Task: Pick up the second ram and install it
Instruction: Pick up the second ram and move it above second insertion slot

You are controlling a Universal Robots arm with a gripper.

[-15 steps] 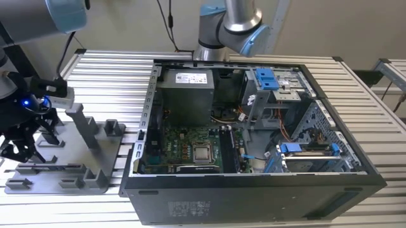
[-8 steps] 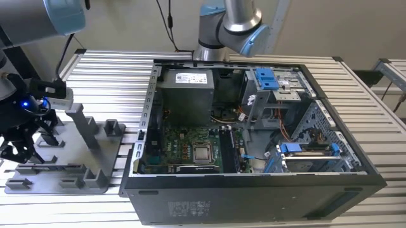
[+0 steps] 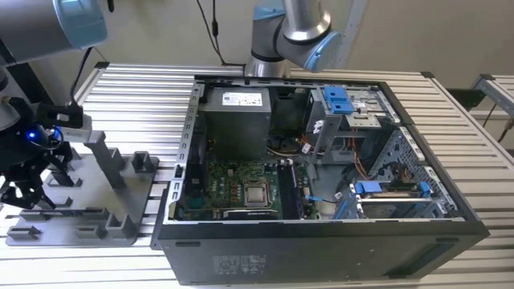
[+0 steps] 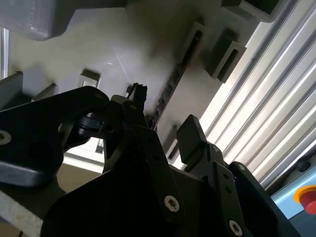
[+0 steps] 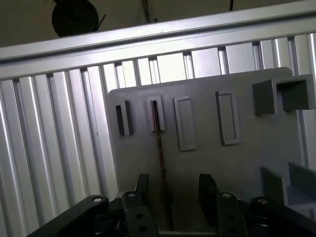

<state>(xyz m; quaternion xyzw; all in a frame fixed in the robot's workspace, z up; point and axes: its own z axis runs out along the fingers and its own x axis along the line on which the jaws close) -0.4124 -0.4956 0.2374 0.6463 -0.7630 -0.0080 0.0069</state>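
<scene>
Soft room light, harsh at the wrist
In the second wrist view glare whitens the table (image 4: 118,49) and the gripper (image 4: 163,113) is a dark shadow

Tall tray posts (image 3: 103,153) stand near the hand (image 3: 24,194).

The second ram (image 5: 161,158) — thin, dark — stands on edge in the grey tray (image 5: 247,163).
</scene>
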